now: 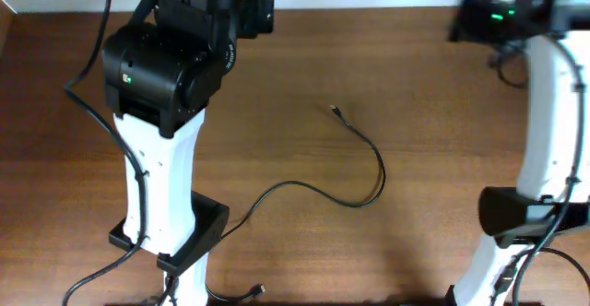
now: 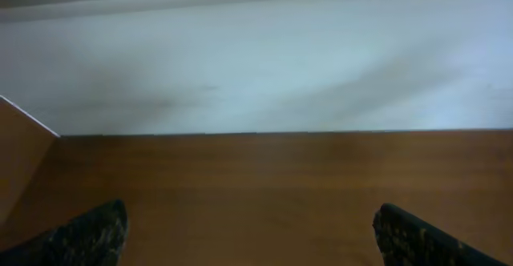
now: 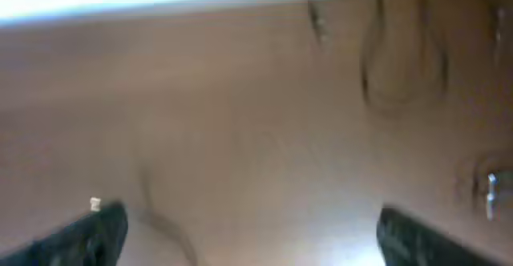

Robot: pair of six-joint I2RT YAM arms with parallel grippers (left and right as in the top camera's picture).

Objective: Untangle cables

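Left pincer (image 2: 248, 235) and right pincer (image 3: 252, 235) both gape empty, so you'd best grab that light, floppy cable (image 1: 380, 172) by its plug (image 1: 335, 111).

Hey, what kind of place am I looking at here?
Likely a robotics lab bench: left arm and right arm on a wooden table, a thin black cable lying between them.

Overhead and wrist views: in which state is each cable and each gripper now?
Long cable: lying loose on the table in an open S-curve, not crossing itself, plug end free, held by nothing.
Short cable end: lying at the lower edge of the overhead view, rest hidden.
Left gripper: open, empty.
Right gripper: open, empty; view blurred.
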